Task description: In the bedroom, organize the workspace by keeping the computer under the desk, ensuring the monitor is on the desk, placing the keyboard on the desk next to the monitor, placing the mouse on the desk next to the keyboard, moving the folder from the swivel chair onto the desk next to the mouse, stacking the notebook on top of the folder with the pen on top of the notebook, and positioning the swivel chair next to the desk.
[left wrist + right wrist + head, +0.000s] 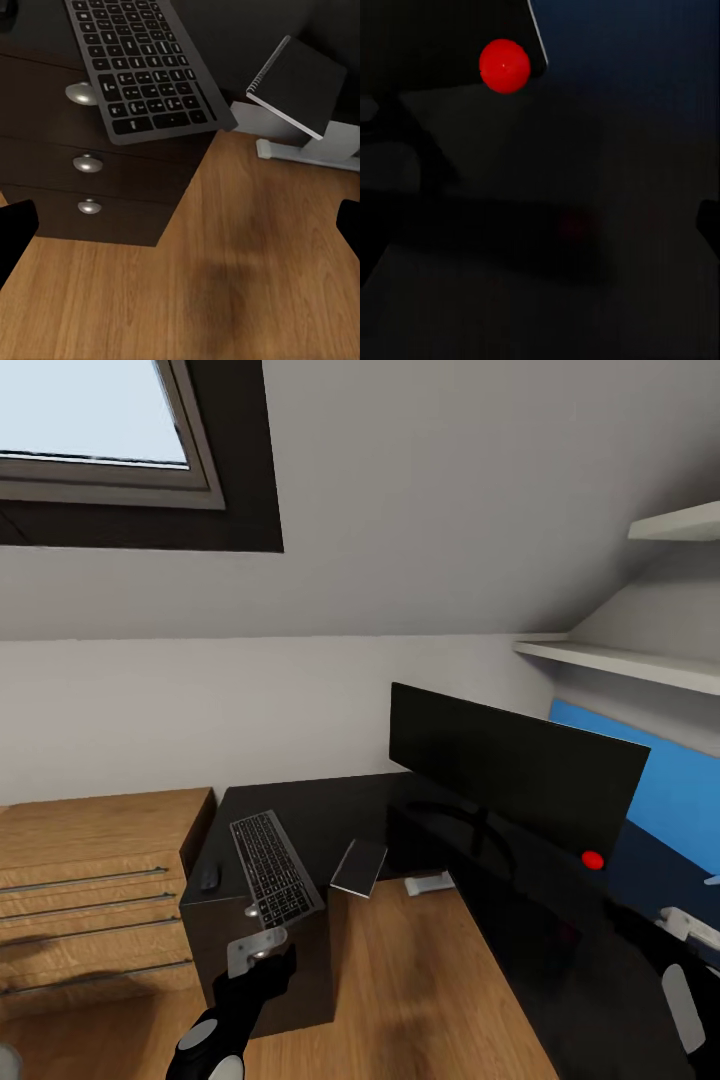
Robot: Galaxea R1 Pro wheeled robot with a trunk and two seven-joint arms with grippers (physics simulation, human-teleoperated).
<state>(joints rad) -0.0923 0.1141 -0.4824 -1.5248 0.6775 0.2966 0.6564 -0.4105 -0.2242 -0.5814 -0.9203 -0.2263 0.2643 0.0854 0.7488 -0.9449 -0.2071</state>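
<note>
The black monitor (pixel 515 765) stands on the glossy black desk (pixel 350 810). On the desk's left wing lies the silver-grey keyboard (pixel 275 868) (pixel 146 64), its near end overhanging the front edge. The small dark mouse (pixel 208 877) rests just left of it. The grey notebook (pixel 359 867) (pixel 296 84) lies to the keyboard's right, partly over the desk's edge. My left gripper (pixel 258 952) (pixel 180 232) hovers open just in front of the keyboard's near end, above the floor. My right gripper (pixel 540 232) is open over the dark desk near the monitor's lower corner. Folder, pen, swivel chair and computer are out of view.
A light wooden drawer chest (pixel 90 890) stands left of the desk. The black three-drawer unit (pixel 82 180) sits under the keyboard. The white desk leg's foot (pixel 430 883) rests on the wooden floor (pixel 420 990). Wall shelves (pixel 640 660) and a blue wall panel (pixel 680 780) are at the right.
</note>
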